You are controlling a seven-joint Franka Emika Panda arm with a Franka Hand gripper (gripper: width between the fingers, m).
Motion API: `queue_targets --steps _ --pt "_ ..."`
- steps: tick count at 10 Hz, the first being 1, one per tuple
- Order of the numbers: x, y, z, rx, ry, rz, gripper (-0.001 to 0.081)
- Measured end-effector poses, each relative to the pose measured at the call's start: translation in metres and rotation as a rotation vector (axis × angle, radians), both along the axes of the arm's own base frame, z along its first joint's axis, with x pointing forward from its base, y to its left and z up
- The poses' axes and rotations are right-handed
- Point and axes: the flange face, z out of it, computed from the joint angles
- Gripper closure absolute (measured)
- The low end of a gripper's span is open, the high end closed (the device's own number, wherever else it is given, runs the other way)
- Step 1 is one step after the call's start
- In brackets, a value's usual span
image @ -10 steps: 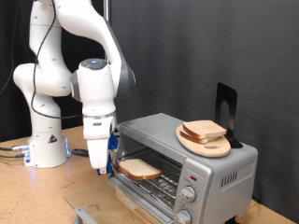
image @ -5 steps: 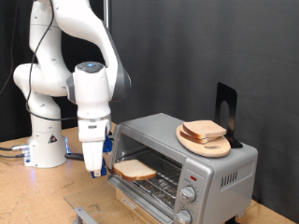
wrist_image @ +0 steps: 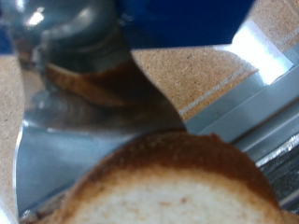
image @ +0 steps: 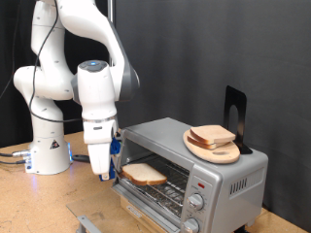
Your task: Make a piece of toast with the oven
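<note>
Hanging just outside the open mouth of the oven, the gripper points down at the toast's edge; whether its fingers are parted or closed, I cannot tell; the piece of toast lies on the held spatula over the oven's wire rack, partly drawn out; other slices sit on a round board on top.

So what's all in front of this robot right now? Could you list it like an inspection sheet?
Surface: wooden table.
Job's things: piece of toast on the held spatula, over the rack of the open oven.
Clutter: round wooden board with more bread slices on the oven's top; black stand behind it.
Gripper: gripper beside the toast, at the oven's mouth.
Cables: one by the robot's base.
Surroundings: black backdrop.
</note>
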Motion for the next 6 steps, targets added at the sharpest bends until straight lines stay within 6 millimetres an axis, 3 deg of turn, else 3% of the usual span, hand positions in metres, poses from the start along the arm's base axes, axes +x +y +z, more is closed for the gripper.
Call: queue_targets --steps 6 --pt "0.001 0.026 -0.002 -0.075 -0.022 0.026 0.0321"
